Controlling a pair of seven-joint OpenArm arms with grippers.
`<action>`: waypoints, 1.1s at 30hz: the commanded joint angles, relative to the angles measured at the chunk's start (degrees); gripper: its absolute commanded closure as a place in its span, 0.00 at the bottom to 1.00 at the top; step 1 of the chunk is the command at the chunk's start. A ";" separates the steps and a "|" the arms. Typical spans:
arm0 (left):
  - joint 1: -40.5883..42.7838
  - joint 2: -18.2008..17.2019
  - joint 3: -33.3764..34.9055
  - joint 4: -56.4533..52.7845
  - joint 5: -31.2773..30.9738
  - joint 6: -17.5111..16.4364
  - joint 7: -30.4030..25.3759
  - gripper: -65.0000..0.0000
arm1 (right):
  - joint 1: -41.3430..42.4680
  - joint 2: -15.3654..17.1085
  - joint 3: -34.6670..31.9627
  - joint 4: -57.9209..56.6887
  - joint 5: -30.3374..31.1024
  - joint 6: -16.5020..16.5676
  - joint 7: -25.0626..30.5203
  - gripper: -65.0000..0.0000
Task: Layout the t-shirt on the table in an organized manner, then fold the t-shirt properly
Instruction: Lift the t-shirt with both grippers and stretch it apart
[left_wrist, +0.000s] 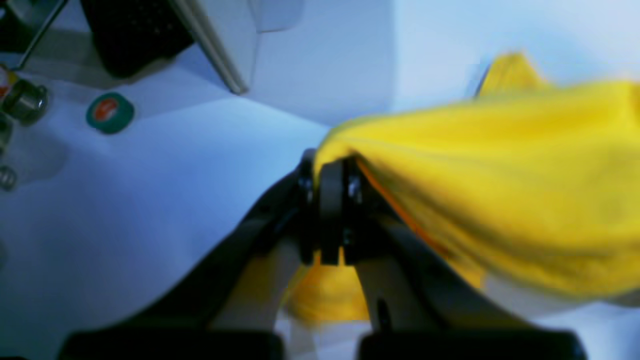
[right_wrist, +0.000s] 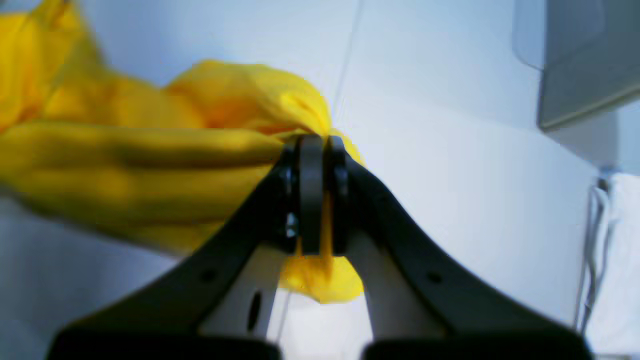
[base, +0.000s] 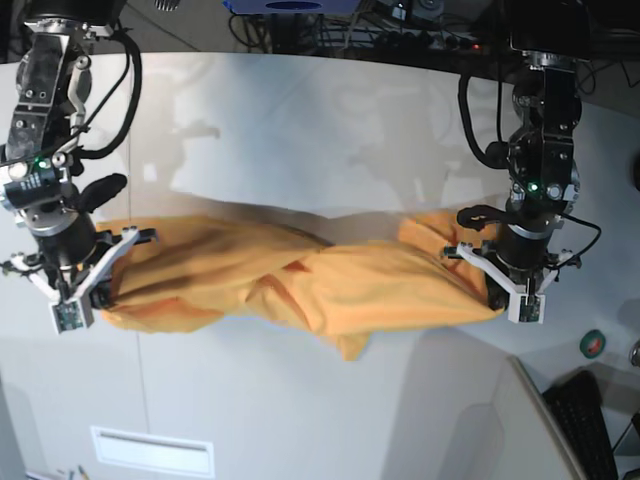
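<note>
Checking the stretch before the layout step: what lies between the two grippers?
Only the t-shirt, stretched twisted between the left gripper and right gripper; the base view shows it.

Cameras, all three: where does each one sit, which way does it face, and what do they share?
Left wrist: rides behind the left gripper, looking along its closed fingers at the t-shirt they pinch, table beyond.
Right wrist: rides behind the right gripper, facing its closed fingers pinching the t-shirt.
Base: mounted high, looking down on the table; both arms show, left gripper on its right, right gripper on its left.
Shared: all three show the t-shirt stretched between the grippers.
</note>
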 joint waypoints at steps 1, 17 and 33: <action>-0.07 -0.51 -0.45 0.63 0.30 0.30 -1.48 1.00 | 1.20 0.47 0.86 1.16 -0.12 -0.47 1.80 1.00; 8.19 4.06 -0.63 -15.90 22.10 0.30 -13.79 1.00 | 7.36 2.14 5.25 -21.97 -0.12 -0.47 1.97 1.00; 5.73 4.32 -0.71 -8.25 22.01 0.30 -13.52 1.00 | 24.33 1.61 -1.78 -21.61 -12.52 -0.56 -6.03 1.00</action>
